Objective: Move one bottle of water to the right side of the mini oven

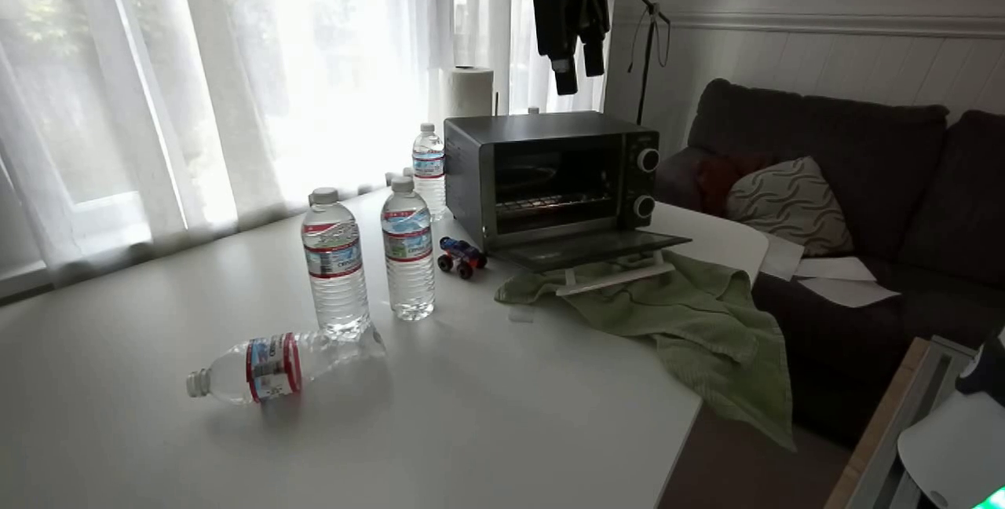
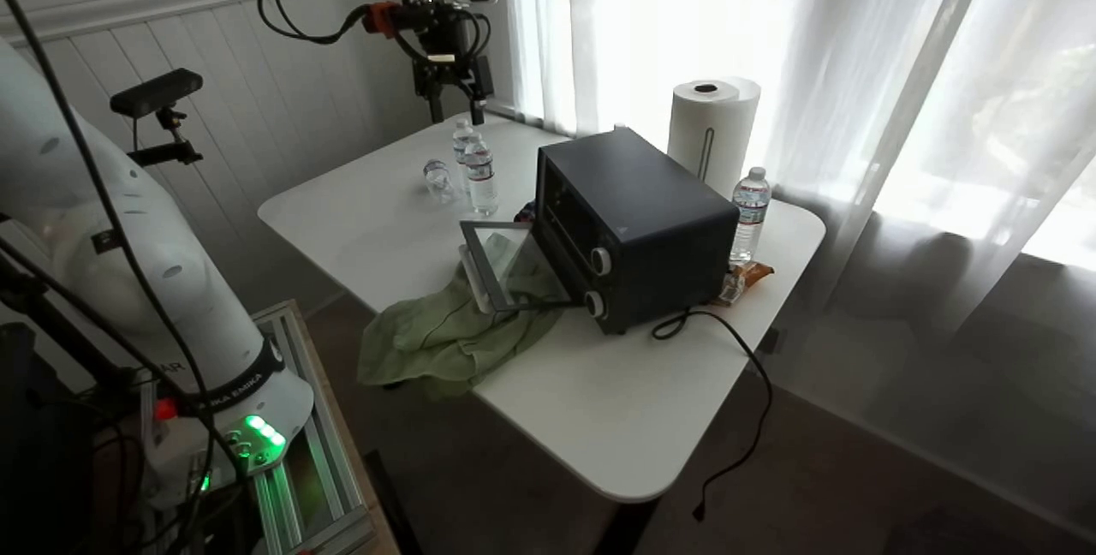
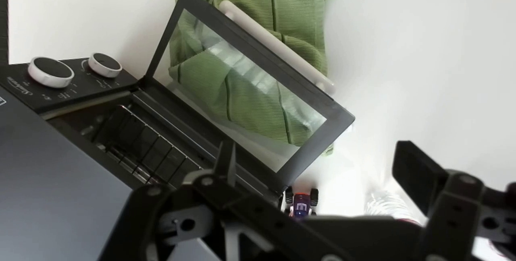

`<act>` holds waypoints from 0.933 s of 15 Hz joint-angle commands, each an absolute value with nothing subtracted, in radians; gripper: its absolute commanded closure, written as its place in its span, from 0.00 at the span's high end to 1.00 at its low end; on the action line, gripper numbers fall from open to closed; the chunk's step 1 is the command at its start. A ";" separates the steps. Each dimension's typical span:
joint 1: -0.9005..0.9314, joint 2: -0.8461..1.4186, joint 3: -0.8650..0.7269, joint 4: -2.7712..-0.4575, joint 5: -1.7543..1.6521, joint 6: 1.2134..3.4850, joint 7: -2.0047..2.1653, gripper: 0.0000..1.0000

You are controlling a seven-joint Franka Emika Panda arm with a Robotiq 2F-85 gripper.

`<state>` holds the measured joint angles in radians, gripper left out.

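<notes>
A smooth white tabletop [image 2: 591, 405] with rounded corners carries the scene; the job seems to be at the reaching stage, before any pick-up. Beside it stands the robot arm [image 2: 171, 289], glossy and white.

The mini oven [image 2: 642, 195] is a boxy, dark, satin-finished case, its glass door [image 3: 242, 88] lowered and a wire rack [image 3: 159, 135] inside. Facing the door, the control panel [image 1: 640, 182] marks the right side, the likely destination.

A green towel [image 1: 699, 328], soft, ribbed and rumpled, lies partly under the door and hangs over the table's edge.

The tool [image 3: 316, 158], black and angular, hangs high near the oven's left front corner, its fingers [image 3: 417, 170] spread wide with nothing between them.

The bottle of water [image 1: 408, 258], if I pick the right one among several alike, stands upright left of the oven, a little apart: clear ribbed plastic, white cap, blue-and-red label. A second upright bottle [image 1: 334, 254] is just beside it; an overturned bottle [image 1: 271, 368] lies near both. A rear bottle [image 1: 429, 165] stands by the oven's left back corner, and an exterior view shows a farther bottle [image 2: 750, 217] behind the oven.

The next move, I judge, calls for lowering the tool over an upright bottle and closing gently, since thin plastic may buckle.

Smallest is a toy truck [image 1: 462, 257], blue and red with chunky black wheels, between oven and bottle.
</notes>
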<state>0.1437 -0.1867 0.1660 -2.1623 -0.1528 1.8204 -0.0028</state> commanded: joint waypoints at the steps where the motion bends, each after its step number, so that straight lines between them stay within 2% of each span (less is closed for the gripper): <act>1: 0.145 -0.186 0.164 -2.160 -0.153 1.818 -0.002 1.00; 9: 0.145 -0.185 0.164 -2.160 -0.153 1.818 -0.002 1.00; 14: 0.160 -0.123 0.186 -2.075 -0.172 1.799 -0.003 1.00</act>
<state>0.1476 -0.1722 0.1729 -2.1417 -0.1552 1.8205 -0.0043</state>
